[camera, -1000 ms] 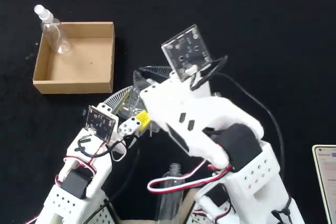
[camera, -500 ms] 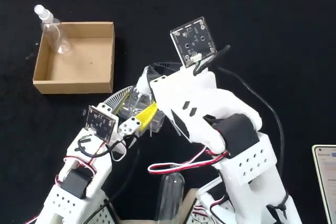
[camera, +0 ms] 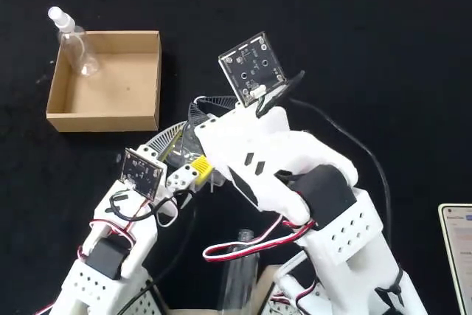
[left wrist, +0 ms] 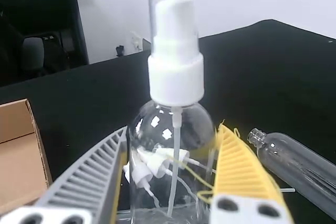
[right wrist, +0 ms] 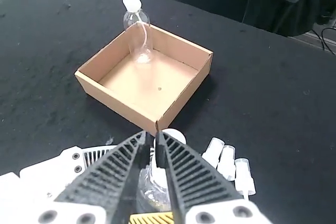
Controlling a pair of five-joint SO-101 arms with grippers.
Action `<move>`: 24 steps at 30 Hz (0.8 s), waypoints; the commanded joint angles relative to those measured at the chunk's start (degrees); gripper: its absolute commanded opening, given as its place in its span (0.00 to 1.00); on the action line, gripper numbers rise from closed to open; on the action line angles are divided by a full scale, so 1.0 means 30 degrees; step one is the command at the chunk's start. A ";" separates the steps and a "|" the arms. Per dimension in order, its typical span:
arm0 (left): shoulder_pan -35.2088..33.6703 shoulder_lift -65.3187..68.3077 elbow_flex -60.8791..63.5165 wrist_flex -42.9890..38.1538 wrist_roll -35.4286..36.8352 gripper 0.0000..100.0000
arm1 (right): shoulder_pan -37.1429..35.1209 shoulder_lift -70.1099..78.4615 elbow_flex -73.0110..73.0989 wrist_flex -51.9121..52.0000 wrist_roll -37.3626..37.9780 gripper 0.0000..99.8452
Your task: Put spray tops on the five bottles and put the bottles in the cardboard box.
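In the middle of the high view, the left tool (left wrist: 173,129) is clamping its grey and yellow fingers around the belly of a clear bottle (left wrist: 173,150), which is held upright above the black counter (camera: 369,35). A white spray top (left wrist: 176,72) is sitting on the bottle's neck, its tube hanging down inside. The right tool (right wrist: 153,137) is coming from above, its closed black fingers pressing down on that spray top.

The cardboard box (camera: 103,82) is sitting open at the upper left, with a second bottle (camera: 74,46), already capped, leaning in its far left corner. Three loose spray tops (right wrist: 228,163) are lying together beside the held bottle. An uncapped bottle (left wrist: 294,163) is lying on its side nearby. At the lower right edge, a lit screen (camera: 457,248) is showing print too small to read.
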 commanded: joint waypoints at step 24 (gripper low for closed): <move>-0.4498 -0.0205 -0.0278 -0.4044 0.0176 0.17 | 0.5861 -0.4791 0.3912 -0.1729 0.2520 0.03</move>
